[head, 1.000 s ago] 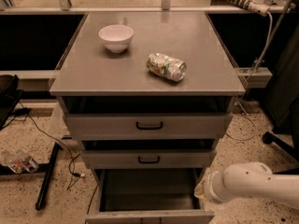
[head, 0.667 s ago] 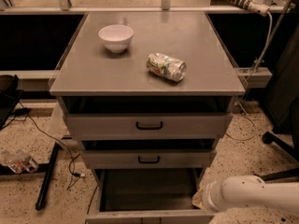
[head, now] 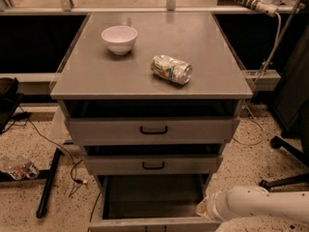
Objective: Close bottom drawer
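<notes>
The bottom drawer point(head: 153, 197) of the grey cabinet is pulled far out; it is a shallow, empty grey tray whose front panel point(head: 154, 224) lies at the lower edge of the view. The two drawers above, the top drawer point(head: 153, 129) and the middle drawer point(head: 153, 165), each with a black handle, stick out only slightly. My gripper point(head: 203, 210) is at the end of the white arm point(head: 260, 204), which comes in from the lower right. It sits at the bottom drawer's right front corner, by the right side wall.
A white bowl point(head: 119, 38) and a crushed can point(head: 171, 69) lie on the cabinet top point(head: 96, 76). Cables and a black bar point(head: 48, 182) lie on the speckled floor at left, with a chair base point(head: 289, 149) at right.
The arm has sunk lower and slightly left, toward the front right corner of the bottom drawer. The drawer has not visibly moved.
</notes>
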You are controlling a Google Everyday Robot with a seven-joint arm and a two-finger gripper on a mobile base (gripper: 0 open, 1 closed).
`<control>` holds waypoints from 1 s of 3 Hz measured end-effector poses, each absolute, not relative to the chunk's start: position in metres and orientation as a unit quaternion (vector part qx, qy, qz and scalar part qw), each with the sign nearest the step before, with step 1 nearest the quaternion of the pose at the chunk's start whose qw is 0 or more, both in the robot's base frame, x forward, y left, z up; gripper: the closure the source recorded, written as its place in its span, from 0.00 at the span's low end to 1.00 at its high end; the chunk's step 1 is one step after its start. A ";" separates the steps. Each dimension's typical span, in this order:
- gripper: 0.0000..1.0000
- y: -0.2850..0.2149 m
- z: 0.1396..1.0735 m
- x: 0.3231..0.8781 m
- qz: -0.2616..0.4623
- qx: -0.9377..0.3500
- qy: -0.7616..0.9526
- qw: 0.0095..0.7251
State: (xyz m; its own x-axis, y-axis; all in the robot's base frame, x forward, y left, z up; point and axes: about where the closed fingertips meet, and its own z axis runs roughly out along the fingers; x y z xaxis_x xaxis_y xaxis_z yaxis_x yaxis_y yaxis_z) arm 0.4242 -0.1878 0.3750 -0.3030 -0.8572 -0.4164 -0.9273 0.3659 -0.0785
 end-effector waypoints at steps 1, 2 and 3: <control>1.00 -0.186 0.333 0.432 0.126 -0.546 0.796 0.228; 1.00 -0.197 0.272 0.435 0.179 -0.533 0.780 0.276; 1.00 -0.197 0.272 0.435 0.179 -0.532 0.780 0.276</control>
